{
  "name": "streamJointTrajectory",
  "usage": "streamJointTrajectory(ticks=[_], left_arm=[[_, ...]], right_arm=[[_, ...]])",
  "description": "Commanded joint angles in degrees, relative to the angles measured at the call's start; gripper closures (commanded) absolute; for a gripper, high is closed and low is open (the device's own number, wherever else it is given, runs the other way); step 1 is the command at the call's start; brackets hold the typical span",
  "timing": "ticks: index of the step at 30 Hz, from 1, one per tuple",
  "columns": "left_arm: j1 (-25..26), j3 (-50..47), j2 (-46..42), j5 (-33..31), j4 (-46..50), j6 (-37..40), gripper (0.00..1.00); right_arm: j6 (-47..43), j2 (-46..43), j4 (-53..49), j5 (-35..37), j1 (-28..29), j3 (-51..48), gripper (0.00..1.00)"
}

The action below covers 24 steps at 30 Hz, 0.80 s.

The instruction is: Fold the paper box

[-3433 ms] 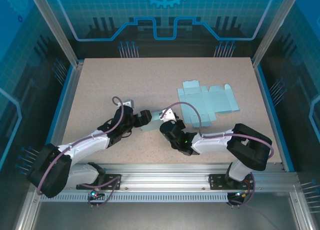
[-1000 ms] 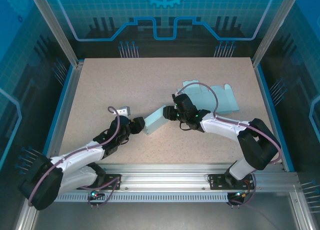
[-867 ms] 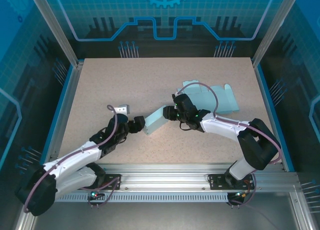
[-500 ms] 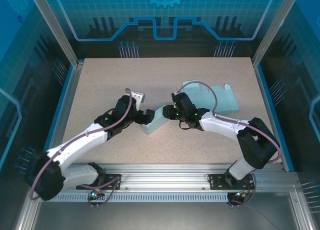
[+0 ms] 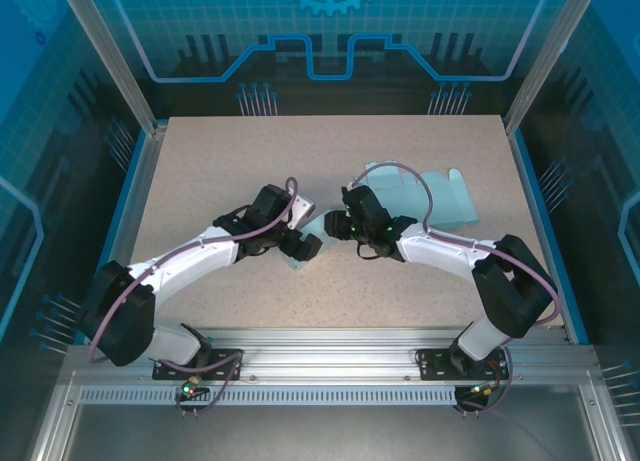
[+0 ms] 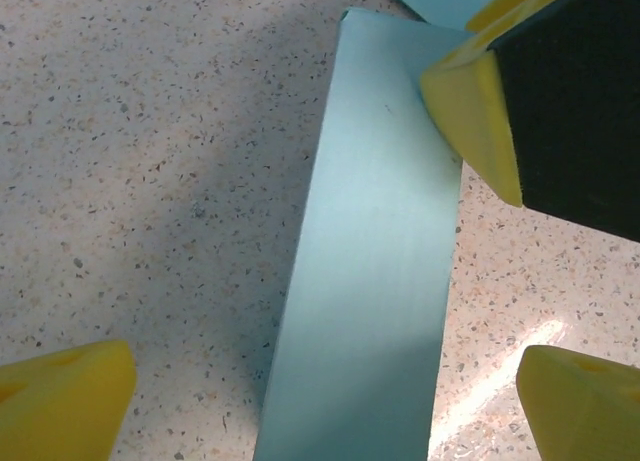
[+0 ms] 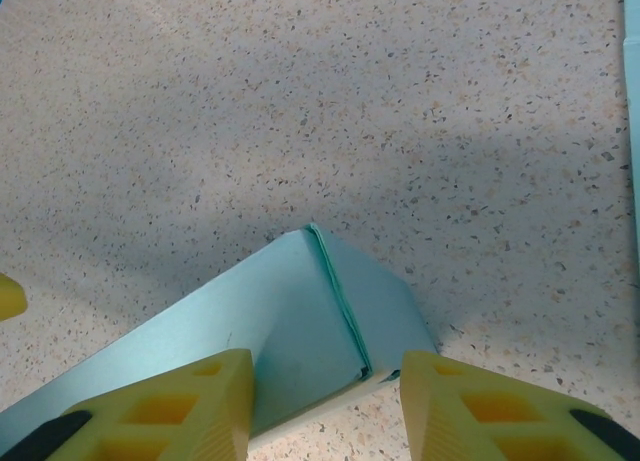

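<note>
The paper box (image 6: pixel 375 261) is a long pale-teal folded block held up above the speckled table. In the top view it (image 5: pixel 314 228) sits between the two grippers near the table's middle. My left gripper (image 6: pixel 320 381) hangs over it, open wide, one yellow fingertip (image 6: pixel 70 396) on each side and neither touching. My right gripper (image 7: pixel 325 366) is shut on the box's far end (image 7: pixel 320 311), where a folded seam runs down the end face. One of its yellow fingers (image 6: pixel 470 106) presses the box's corner in the left wrist view.
A flat, unfolded teal box sheet (image 5: pixel 435 199) lies behind the right arm, toward the back right. Blue rails (image 5: pixel 130 196) edge the table on both sides, and a metal rail (image 5: pixel 330 353) runs along the front by the arm bases.
My left arm has swung from the near left up and over the box, and its jaws have stayed wide open. The right gripper has kept its hold on the box's end.
</note>
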<state>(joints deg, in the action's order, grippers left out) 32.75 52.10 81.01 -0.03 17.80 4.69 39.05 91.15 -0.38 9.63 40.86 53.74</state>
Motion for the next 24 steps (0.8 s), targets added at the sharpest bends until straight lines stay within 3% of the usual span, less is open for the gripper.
streamJointTrajectory(ticks=[1,6,11,13,18,22,24], left_arm=[[-0.06,1.78,3.05,0.10,2.34,3.51,0.02],[0.75,2.62,7.10,-4.69,3.16,6.52,0.22],[2.27,3.67,8.99,-10.31,3.01,8.38,0.31],[2.73,3.65,9.08,-13.17,1.95,9.58,0.37],[2.90,4.03,9.96,-22.62,-2.73,14.18,0.63],[2.13,6.88,13.55,-33.23,-6.27,20.19,0.61],[0.84,9.18,15.66,-35.51,-6.64,22.73,0.60]], right_arm=[[0.23,2.89,-6.93,1.03,0.45,-1.26,0.57],[-0.16,1.13,-7.16,0.49,0.37,-1.26,0.56],[-0.98,-2.55,-8.86,1.37,0.45,-1.35,0.54],[-1.38,-5.18,-9.37,2.33,0.45,-2.06,0.46],[-1.86,-13.49,-13.87,7.49,0.14,-3.01,0.27],[-1.96,-20.32,-20.15,13.62,-0.68,-5.27,0.08],[-1.95,-23.38,-22.34,15.68,-1.55,-6.21,0.00]])
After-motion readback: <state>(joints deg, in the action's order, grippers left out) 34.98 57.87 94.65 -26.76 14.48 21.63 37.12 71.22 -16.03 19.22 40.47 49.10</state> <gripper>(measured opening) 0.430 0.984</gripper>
